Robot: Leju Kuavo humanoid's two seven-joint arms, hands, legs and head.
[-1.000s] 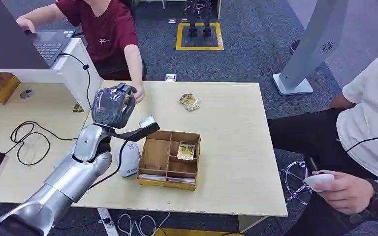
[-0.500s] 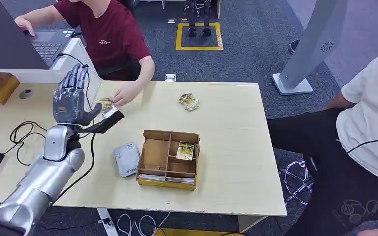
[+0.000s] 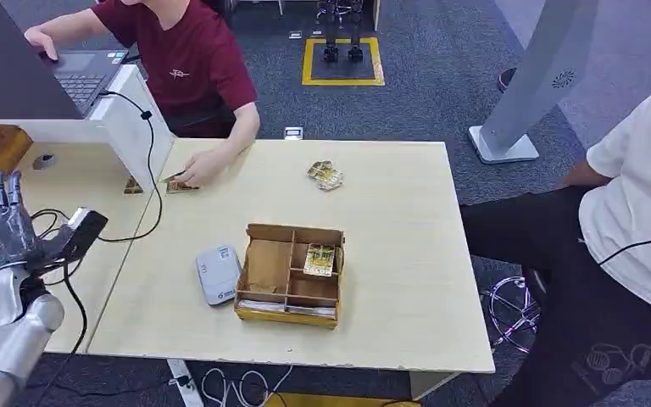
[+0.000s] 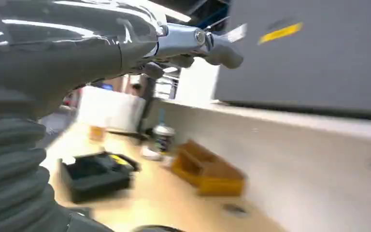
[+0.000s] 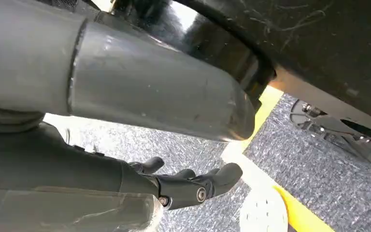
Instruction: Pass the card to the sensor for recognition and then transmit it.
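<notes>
Currently the left hand [image 3: 0, 222], at the frame's left edge, has its fingers spread and empty. The right hand [image 5: 193, 186] hangs loosely released. The card [image 3: 178, 182] lies upper left under a person's hand [image 3: 199, 168]. Risk: premature arm motion could snag the nearby cable [image 3: 55, 254].

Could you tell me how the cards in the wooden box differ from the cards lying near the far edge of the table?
The cards in the box sit in one compartment of the wooden box, stacked fairly neatly; the cards by the far edge lie loose on the bare table, splayed and askew. The boxed ones are nearer the white sensor; the loose ones are well away from it. Both look yellowish, printed, and untouched by any hand.
</notes>
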